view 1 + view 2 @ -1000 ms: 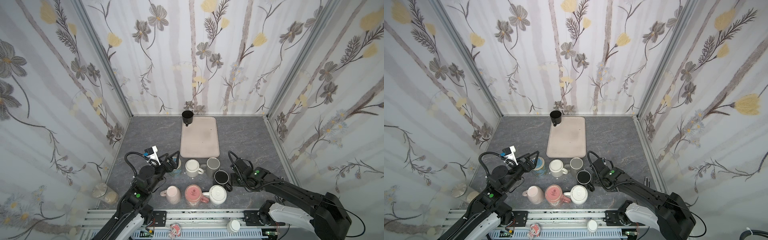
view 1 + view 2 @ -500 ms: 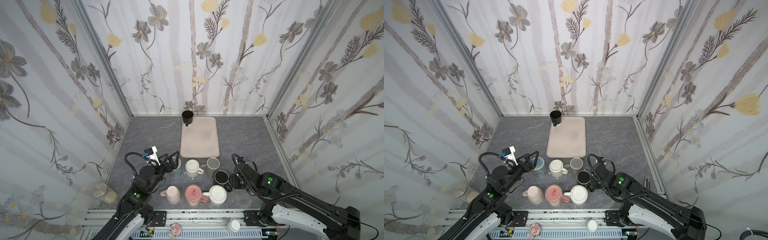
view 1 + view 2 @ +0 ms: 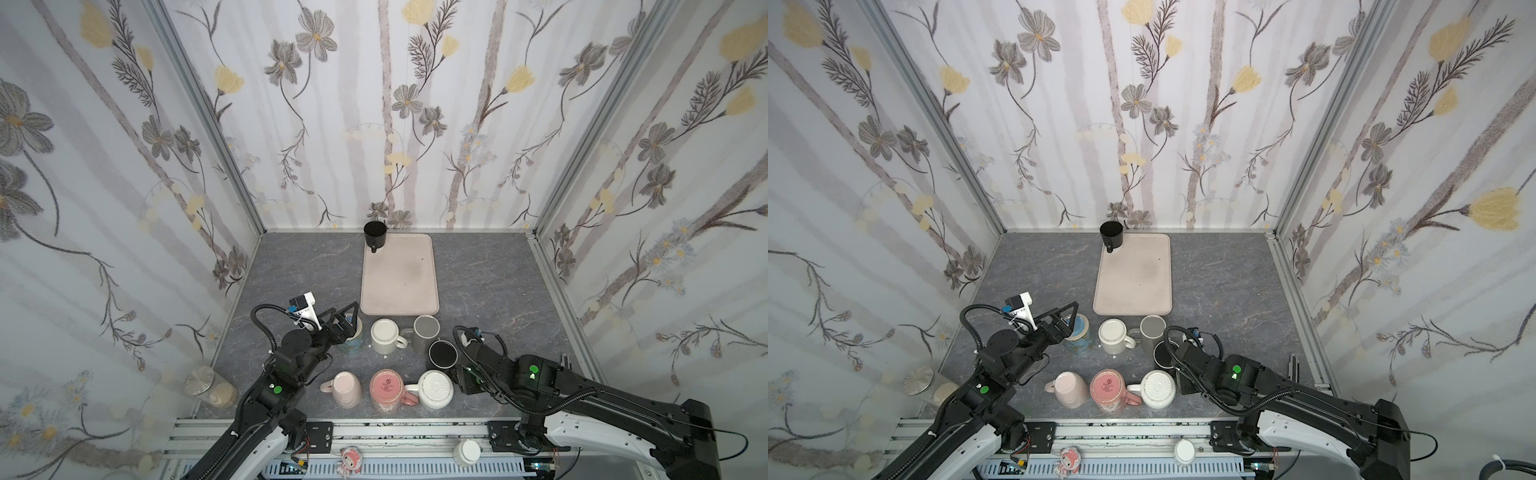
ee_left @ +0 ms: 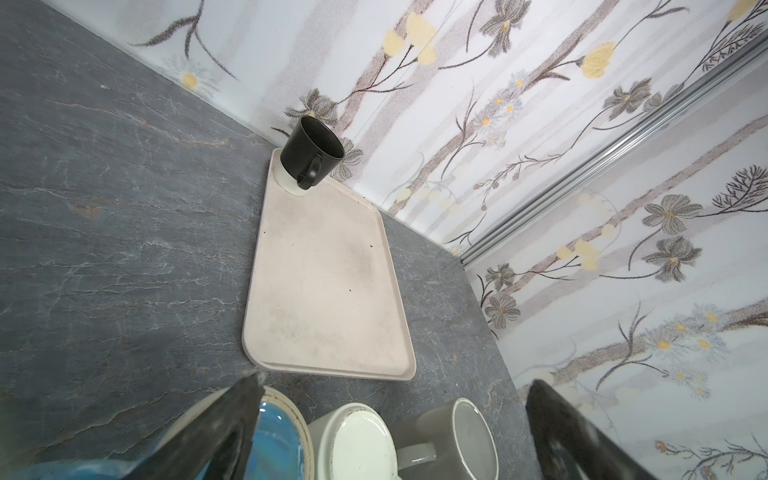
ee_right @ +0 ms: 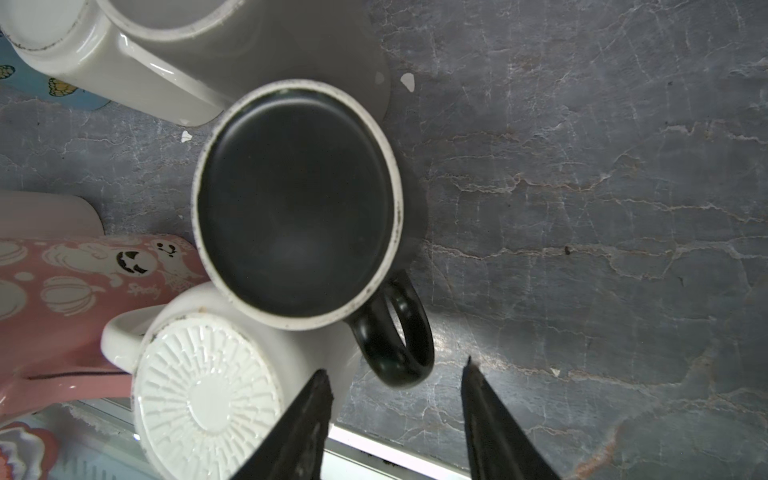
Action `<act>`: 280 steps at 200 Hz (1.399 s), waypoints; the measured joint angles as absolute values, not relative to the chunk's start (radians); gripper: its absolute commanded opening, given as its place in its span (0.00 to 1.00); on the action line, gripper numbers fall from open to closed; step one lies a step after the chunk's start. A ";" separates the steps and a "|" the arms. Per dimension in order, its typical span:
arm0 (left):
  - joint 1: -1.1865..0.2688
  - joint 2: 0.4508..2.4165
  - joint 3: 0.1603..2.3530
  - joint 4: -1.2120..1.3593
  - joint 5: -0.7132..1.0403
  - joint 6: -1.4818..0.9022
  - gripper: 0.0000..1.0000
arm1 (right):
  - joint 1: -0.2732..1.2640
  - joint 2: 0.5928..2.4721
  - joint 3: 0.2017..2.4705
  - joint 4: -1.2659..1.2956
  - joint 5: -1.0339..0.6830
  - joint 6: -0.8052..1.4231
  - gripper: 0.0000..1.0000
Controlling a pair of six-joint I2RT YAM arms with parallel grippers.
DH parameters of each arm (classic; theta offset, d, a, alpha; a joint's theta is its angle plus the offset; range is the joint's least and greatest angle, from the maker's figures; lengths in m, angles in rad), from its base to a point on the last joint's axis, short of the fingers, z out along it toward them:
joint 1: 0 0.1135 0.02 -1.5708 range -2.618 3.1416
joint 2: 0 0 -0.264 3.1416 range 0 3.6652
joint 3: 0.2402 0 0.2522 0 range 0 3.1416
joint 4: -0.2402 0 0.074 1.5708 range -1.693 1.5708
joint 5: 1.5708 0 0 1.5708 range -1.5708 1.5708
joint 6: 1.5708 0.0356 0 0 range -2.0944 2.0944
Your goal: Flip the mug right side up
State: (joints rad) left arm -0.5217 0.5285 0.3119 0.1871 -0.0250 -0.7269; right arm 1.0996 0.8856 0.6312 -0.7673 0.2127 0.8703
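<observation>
On the grey stone-look tabletop (image 3: 490, 291) the mugs stand crowded together. The left gripper (image 4: 397, 380) hangs spread wide and empty over the blue glazed mug (image 3: 353, 338). The upside-down black ceramic mug with a pale foot ring (image 5: 295, 203) sits just beside the white ribbed-base mug (image 5: 208, 395). The right gripper (image 5: 397, 369), jaws part-spread and empty, faces its black loop handle (image 5: 395, 332). A skewed close could shove the neighbours, and a thin handle pinch might slip mid-flip.
</observation>
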 measured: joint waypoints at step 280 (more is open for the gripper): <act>-0.522 0.555 0.312 0.191 -0.022 -0.736 1.00 | 1.096 1.132 0.637 -0.678 0.327 0.810 0.18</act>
State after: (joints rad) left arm -0.5217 0.5552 0.3119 0.1905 -0.0216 -0.7364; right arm 1.0962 1.1316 0.6373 -0.6781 0.3275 0.8101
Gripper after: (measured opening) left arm 0.999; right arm 0.219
